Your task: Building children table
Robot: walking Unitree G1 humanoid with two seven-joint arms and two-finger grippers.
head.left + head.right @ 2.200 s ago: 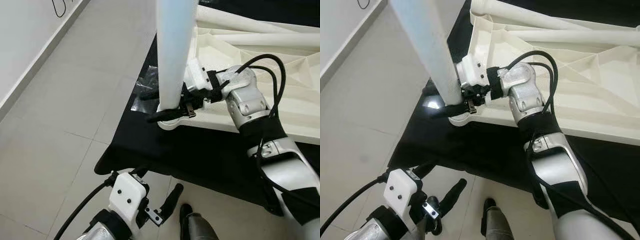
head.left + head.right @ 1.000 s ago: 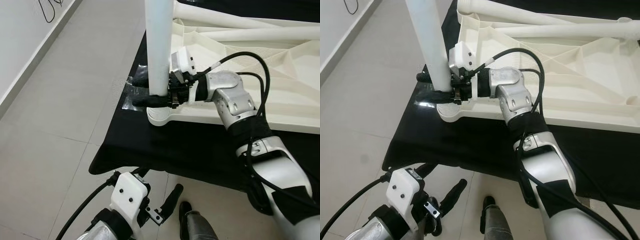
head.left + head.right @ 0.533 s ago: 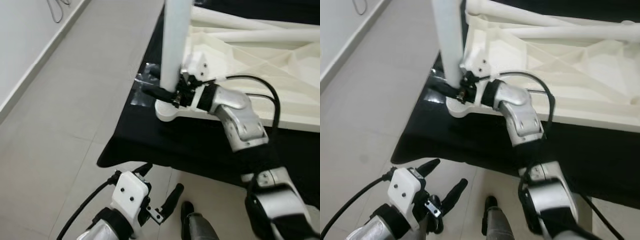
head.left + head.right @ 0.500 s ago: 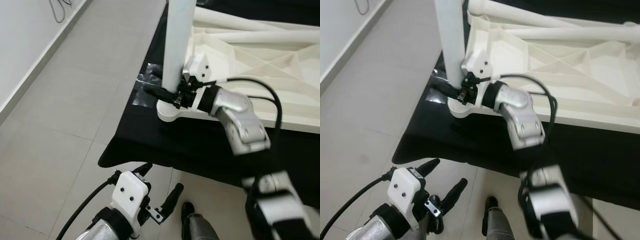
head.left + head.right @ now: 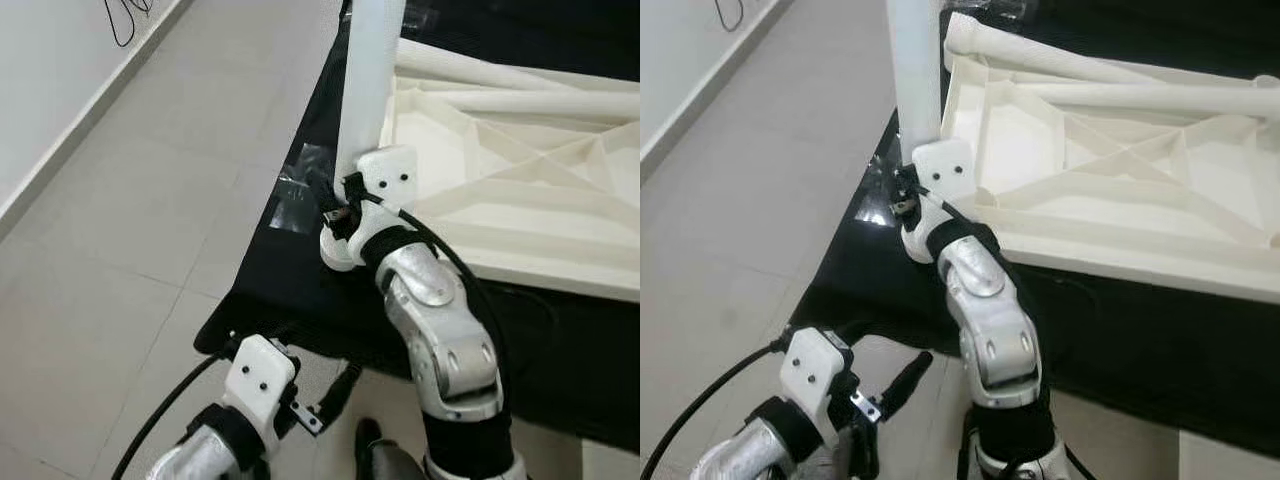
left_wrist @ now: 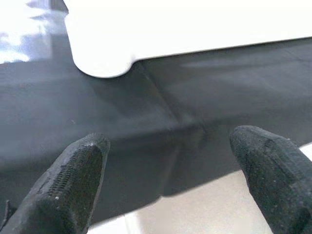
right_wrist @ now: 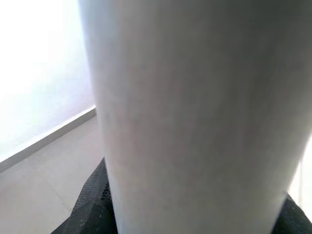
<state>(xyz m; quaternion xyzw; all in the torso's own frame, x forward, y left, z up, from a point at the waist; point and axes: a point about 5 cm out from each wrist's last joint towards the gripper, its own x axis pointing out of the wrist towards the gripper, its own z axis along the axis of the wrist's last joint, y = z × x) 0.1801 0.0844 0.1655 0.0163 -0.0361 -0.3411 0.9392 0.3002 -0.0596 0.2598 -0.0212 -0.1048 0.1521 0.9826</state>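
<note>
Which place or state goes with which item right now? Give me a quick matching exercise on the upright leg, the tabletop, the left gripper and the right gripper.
Items:
1. upright table leg
2. upturned tabletop
3. left gripper
4. right gripper

Places or states:
A. lying underside up on the black sheet
B. open, low, in front of the sheet's near edge
C. standing in the tabletop's near left corner socket
D. shut around the base of the leg

Pairs: 1-C, 2-A, 3-B, 4-D
</note>
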